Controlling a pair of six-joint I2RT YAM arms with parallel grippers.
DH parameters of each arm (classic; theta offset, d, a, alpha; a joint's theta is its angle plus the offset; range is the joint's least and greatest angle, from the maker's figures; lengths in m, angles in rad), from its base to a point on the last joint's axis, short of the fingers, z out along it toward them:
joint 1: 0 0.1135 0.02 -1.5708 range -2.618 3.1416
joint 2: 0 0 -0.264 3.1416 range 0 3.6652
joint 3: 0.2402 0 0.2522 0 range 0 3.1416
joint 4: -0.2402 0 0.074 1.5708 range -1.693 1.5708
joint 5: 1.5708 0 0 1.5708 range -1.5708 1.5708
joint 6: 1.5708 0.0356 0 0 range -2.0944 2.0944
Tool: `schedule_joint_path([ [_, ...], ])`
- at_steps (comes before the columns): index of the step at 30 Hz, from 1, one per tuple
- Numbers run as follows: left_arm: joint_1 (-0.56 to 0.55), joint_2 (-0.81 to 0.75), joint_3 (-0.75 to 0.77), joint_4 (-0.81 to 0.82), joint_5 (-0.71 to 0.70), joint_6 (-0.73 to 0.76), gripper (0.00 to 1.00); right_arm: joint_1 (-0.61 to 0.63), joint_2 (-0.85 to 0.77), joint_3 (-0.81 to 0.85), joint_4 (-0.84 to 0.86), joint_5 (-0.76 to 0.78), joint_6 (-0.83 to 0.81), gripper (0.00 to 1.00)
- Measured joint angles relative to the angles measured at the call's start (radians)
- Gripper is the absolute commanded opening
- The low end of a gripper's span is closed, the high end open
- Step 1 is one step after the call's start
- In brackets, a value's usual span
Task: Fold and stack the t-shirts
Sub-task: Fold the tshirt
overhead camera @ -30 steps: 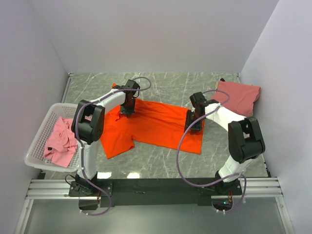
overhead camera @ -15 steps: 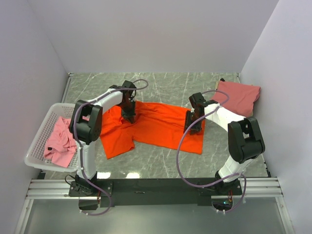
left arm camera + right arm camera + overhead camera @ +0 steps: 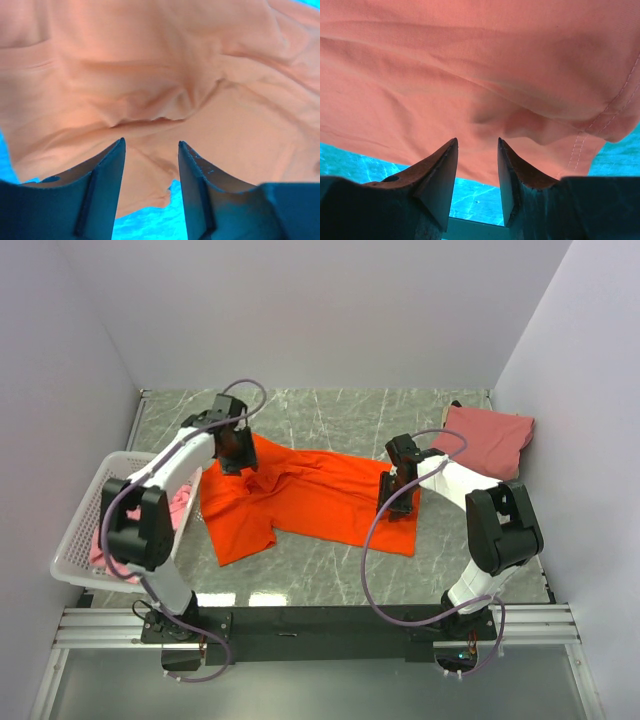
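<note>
At your left edge, a pink t-shirt (image 3: 183, 506) lies in the basket (image 3: 76, 530). Your left gripper (image 3: 150, 144) stands open over the orange t-shirt (image 3: 320, 500), which is spread mid-surface. Your right gripper (image 3: 477, 141), jaws apart, is at its right hem. The salmon t-shirt (image 3: 490, 440) lies in the far right corner.

Orange t-shirt (image 3: 320, 502): spread out on the marble table (image 3: 400, 410). My left gripper (image 3: 237, 458): over its far-left edge. My right gripper (image 3: 395, 502): at its right edge. Salmon-pink t-shirt (image 3: 490, 438): far-right corner. White basket (image 3: 80, 525): left side, holding the lighter pink t-shirt (image 3: 181, 508).
</note>
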Motion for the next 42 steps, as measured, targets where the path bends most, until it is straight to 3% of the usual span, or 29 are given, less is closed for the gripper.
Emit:
schedule_joint_path([
  [4, 0.038, -0.079, -0.113, 0.056, -0.049, -0.043, 0.50, 0.003, 0.000, 0.000, 0.000, 0.000, 0.000, 0.45],
  [11, 0.075, -0.086, -0.260, 0.126, -0.084, -0.084, 0.45, 0.004, 0.000, 0.000, 0.000, 0.000, 0.000, 0.45],
  [20, 0.085, -0.034, -0.263, 0.234, -0.126, -0.090, 0.38, 0.011, -0.006, -0.013, 0.000, 0.000, 0.000, 0.44],
  [33, 0.100, 0.051, -0.262, 0.273, -0.141, -0.076, 0.39, 0.011, -0.006, -0.017, 0.000, 0.000, 0.000, 0.44],
  [42, 0.100, 0.075, -0.240, 0.283, -0.164, -0.062, 0.23, 0.011, -0.006, -0.017, -0.001, 0.000, -0.001, 0.44],
])
